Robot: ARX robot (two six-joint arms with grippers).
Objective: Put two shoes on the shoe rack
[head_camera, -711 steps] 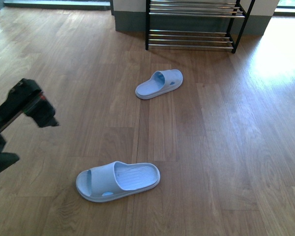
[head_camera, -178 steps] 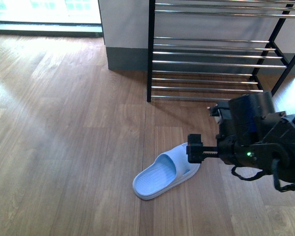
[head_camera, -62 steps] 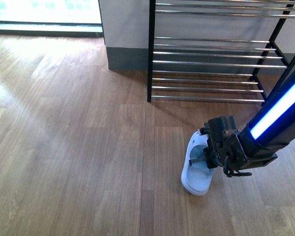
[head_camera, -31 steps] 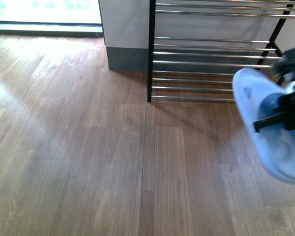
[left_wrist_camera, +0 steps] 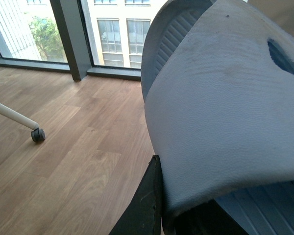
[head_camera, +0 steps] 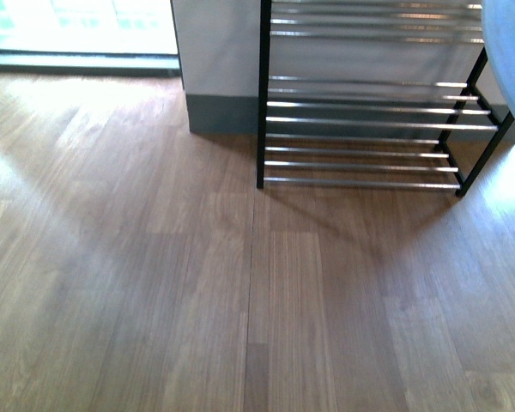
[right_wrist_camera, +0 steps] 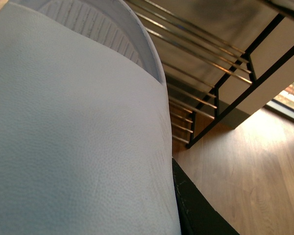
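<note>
On the left, the left claw is clamped on the first slipper. It is a pale blue slide (not a lace-up shoe). Two black fingers show, one on each side of the strap's edge. And the slipper hangs high over the wood floor, so I think the grip is tight. A window and a little chair wheel are behind it.

In the middle, the front view shows the shoe rack by the wall. Its shiny bars are bare on every shelf we can see. No slipper is on it yet.

On the right, the right claw is clamped on the second slipper. Earlier this slipper was down on the floor in front of the rack. Half a second ago it was swinging up at the right side. Now only its pale edge peeks in at the top right corner of the front view. In the right wrist view it is up near the rack's bars, not touching them.

So both slippers are off the floor now. I think the picking-up part is done. Next, each one has to be set on a shelf.
</note>
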